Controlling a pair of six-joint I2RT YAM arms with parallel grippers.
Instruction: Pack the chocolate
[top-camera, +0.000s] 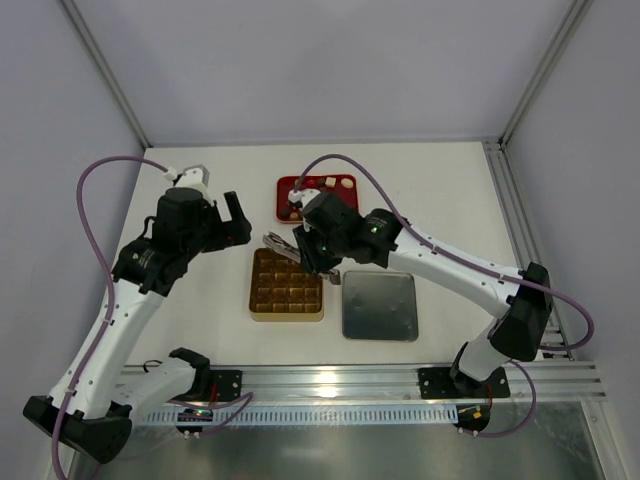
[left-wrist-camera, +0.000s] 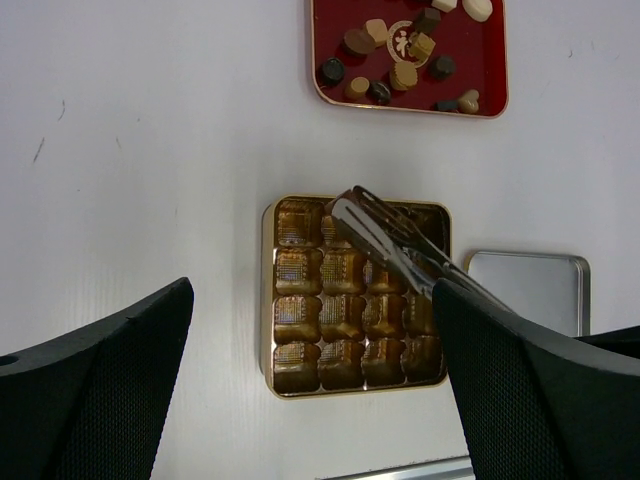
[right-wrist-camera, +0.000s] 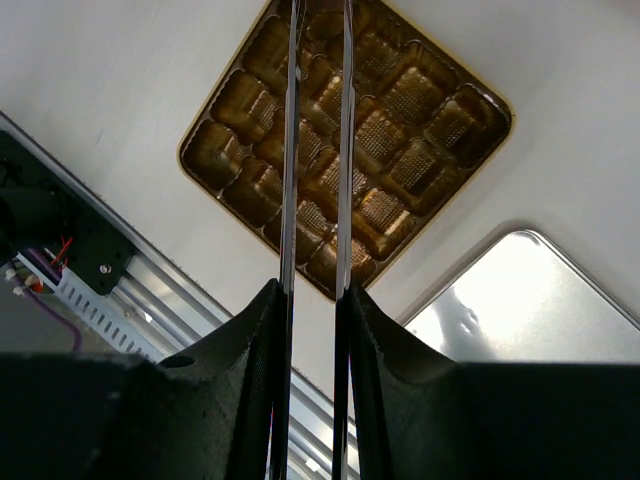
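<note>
The chocolate (left-wrist-camera: 395, 60) lies as several small dark, tan and cream pieces in the red tray (left-wrist-camera: 470, 50) at the far middle of the table. The gold box (left-wrist-camera: 267, 300) with its grid of compartments sits nearer; its visible compartments look empty. My right gripper (top-camera: 318, 255) is shut on metal tongs (left-wrist-camera: 385, 235), whose two blades (right-wrist-camera: 291, 150) reach across the gold box (right-wrist-camera: 200, 135); their tips reach its far left corner. My left gripper (top-camera: 220, 197) hangs open above the table left of the box, holding nothing.
A silver lid (top-camera: 380, 305) lies flat just right of the gold box (top-camera: 252, 300). The red tray (top-camera: 285, 185) is behind the right arm's wrist. An aluminium rail (top-camera: 380, 380) runs along the near edge. White walls close in the table.
</note>
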